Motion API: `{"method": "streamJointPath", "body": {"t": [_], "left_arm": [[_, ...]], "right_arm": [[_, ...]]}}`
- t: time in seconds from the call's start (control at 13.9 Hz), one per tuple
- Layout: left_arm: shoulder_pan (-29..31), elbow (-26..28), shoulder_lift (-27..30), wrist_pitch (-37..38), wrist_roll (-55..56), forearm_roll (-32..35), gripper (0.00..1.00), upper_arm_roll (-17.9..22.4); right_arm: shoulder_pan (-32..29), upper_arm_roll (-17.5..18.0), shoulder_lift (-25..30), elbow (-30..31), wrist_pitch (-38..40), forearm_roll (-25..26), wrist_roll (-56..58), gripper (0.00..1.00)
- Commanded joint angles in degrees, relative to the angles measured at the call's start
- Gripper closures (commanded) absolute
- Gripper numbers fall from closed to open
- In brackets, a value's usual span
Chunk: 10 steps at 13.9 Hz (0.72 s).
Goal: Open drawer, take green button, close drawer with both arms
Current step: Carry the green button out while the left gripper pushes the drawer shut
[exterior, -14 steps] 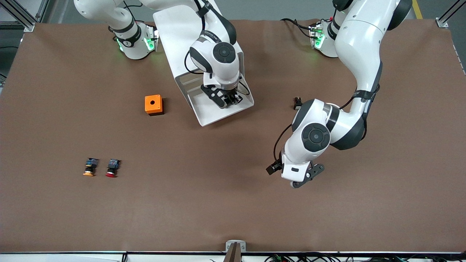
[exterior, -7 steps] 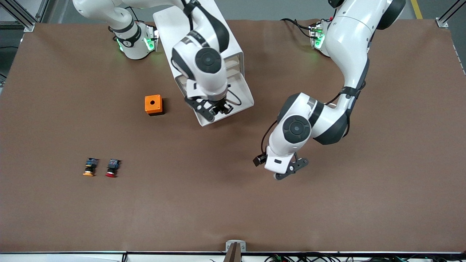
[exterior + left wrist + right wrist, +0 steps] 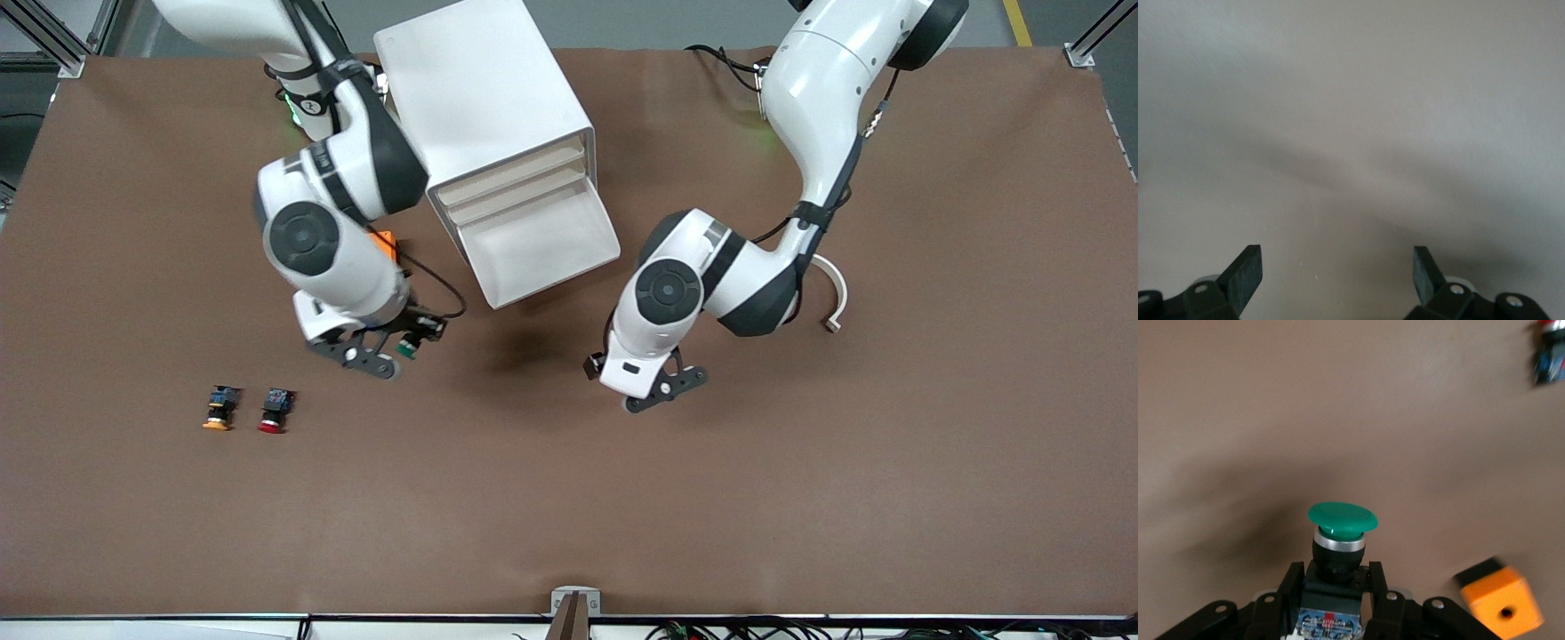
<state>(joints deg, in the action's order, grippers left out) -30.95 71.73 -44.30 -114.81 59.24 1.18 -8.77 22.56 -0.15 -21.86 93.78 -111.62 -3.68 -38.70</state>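
The green button [image 3: 1341,520] is out of the drawer and pinched in the right gripper [image 3: 397,348], which is clamped on its black body with the cap sticking out past the fingertips. It hangs over bare table, between the orange cube [image 3: 1501,600] and the two other buttons, the red one [image 3: 274,411] and the yellow one [image 3: 218,409], which sit nearer the front camera toward the right arm's end. My guess is it's being carried there to join them.

The drawer [image 3: 544,242] is pulled out of the white cabinet [image 3: 480,89] and looks empty now, so closing it seems like the step left.

The left gripper [image 3: 662,391] hovers over open table, just on the camera side of the drawer front, fingers [image 3: 1245,273] spread wide with nothing between them. Probably lining up to push the drawer shut.

The surface is a plain brown mat [image 3: 800,498] with metal frame posts at the corners and a curved white piece [image 3: 836,298] lying near the left arm.
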Motion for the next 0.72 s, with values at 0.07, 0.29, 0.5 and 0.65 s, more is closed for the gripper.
{"method": "streamJointPath", "body": {"t": [0.07,0.29,0.5,0.65], "left_arm": [[-2.71,0.08,-2.01,-4.52,-0.71,1.46,0.01,0.15],[-5.87,0.08,-3.59,-5.78,-0.18,1.37,0.01,0.24],[-8.24,0.08,-3.95,-5.78,0.44,0.94,0.01,0.24],[-9.39,0.86,-4.04,-5.69,0.7,0.49,0.01,0.15]], "right_arm": [[-7.96,1.12,1.12,4.21,-2.72,-0.18,16.25,1.0],[-12.53,1.12,0.77,8.07,-8.42,0.08,25.32,1.0],[-14.56,1.12,-1.25,9.84,-13.09,0.43,28.68,1.0],[-14.57,1.12,-3.71,9.84,-15.98,1.31,28.77,1.0]]}}
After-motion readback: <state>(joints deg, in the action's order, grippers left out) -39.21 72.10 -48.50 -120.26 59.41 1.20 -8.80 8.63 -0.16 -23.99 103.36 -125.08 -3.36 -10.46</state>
